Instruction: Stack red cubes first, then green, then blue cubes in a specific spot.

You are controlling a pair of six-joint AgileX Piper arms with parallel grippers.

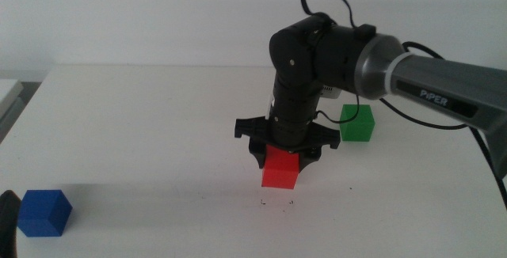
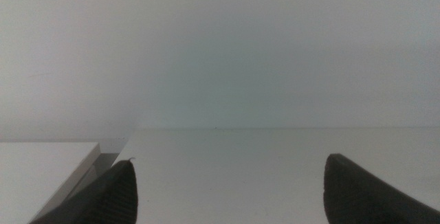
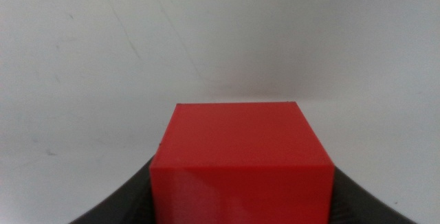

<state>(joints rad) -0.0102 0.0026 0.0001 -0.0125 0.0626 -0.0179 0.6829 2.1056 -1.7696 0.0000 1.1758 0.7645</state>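
Observation:
My right gripper (image 1: pixel 281 163) comes down from the right arm at mid-table and is shut on the red cube (image 1: pixel 280 169), which hangs just above the white tabletop. In the right wrist view the red cube (image 3: pixel 240 162) fills the space between the dark jaws. A few tiny dark specks mark the specific spot (image 1: pixel 276 203) on the table just in front of and below the cube. The green cube (image 1: pixel 356 123) sits on the table behind and to the right of the gripper. The blue cube (image 1: pixel 44 212) rests at the front left. My left gripper (image 2: pixel 230 189) waits open at the left, holding nothing.
The white table (image 1: pixel 158 131) runs back to a pale wall. A flat white object (image 1: pixel 8 92) lies off the table's far left edge. A black cable loops above the right arm's wrist (image 1: pixel 325 5).

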